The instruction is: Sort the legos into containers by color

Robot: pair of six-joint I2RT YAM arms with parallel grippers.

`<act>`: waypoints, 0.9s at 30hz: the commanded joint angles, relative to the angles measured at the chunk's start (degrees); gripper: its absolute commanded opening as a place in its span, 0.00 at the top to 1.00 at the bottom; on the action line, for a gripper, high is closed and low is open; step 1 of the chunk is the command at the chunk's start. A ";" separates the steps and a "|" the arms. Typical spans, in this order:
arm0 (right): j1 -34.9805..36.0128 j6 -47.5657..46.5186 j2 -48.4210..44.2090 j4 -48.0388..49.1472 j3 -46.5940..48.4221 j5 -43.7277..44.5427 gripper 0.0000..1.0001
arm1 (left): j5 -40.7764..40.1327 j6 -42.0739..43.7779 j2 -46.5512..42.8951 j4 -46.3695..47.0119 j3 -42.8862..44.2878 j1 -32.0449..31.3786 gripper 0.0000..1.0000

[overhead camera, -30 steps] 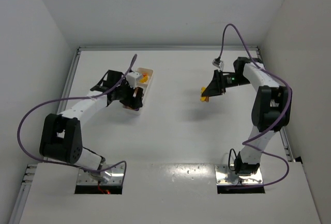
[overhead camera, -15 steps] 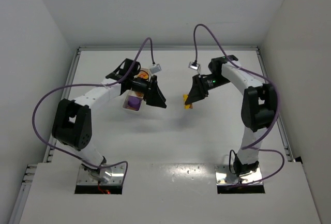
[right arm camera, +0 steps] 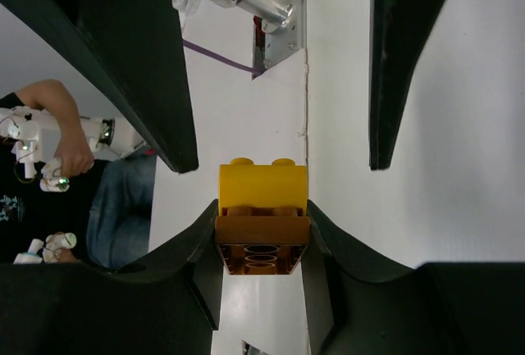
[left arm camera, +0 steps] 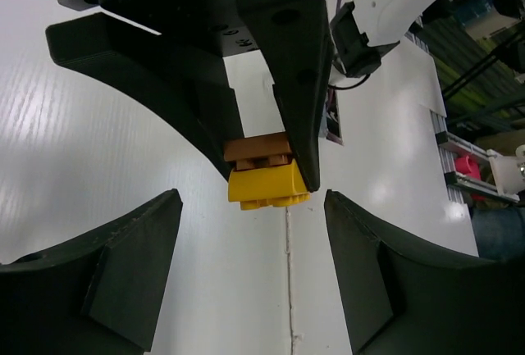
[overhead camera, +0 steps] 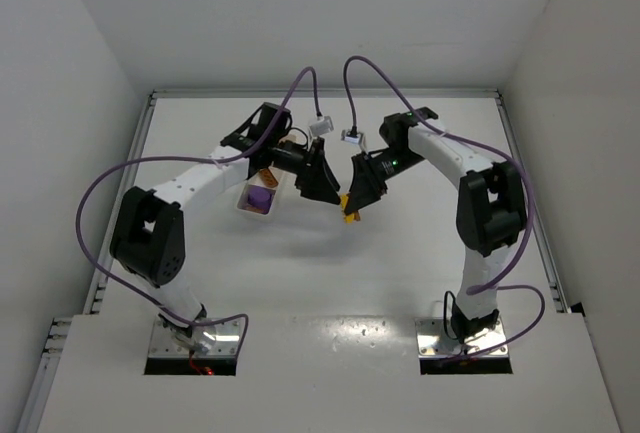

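Legos first: a yellow brick [right arm camera: 262, 181] snapped onto a brown-orange brick [right arm camera: 262, 247] hangs in mid-air above the table [overhead camera: 420, 253], to the right of the white tray [overhead camera: 246, 209]. The right claw [overhead camera: 352, 205] is clenched on the brown-orange half, leaving the yellow half sticking out free. The left claw [overhead camera: 326, 189] faces it with jaws spread wide, flanking the yellow half without touching it. A purple lego [overhead camera: 259, 196] lies in the tray's near compartment and a brown-orange one [overhead camera: 266, 175] in the next. The step in hand looks like splitting the joined pair. Next, the left claw would need to close squarely on the yellow half, then both arms pull apart without dropping either piece.
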 commanded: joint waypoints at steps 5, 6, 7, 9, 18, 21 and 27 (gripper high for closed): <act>1.47 -2.06 0.69 -3.04 3.27 -0.50 0.98 | -0.02 -0.88 1.03 1.82 2.28 -1.69 0.24; 1.48 -2.06 0.69 -3.04 3.27 -0.50 0.98 | -0.02 -0.88 1.03 1.82 2.28 -1.69 0.24; 1.48 -2.06 0.69 -3.04 3.79 -0.50 0.98 | -0.02 -0.88 1.03 1.82 2.28 -1.69 0.24; 1.48 -2.06 0.69 -3.04 3.80 0.02 0.98 | -0.02 -0.88 1.03 2.34 2.28 -2.22 0.25; 2.00 -2.06 0.69 -3.04 3.80 0.55 0.98 | 0.50 -0.88 1.03 2.35 2.28 -2.75 0.40; 2.00 -2.06 0.69 -3.04 3.80 0.55 0.98 | 1.03 -0.88 1.55 2.35 2.28 -2.75 0.46; 2.00 -2.06 0.69 -3.04 3.80 0.55 0.98 | 4.90 -0.36 1.55 2.35 1.75 -2.75 0.57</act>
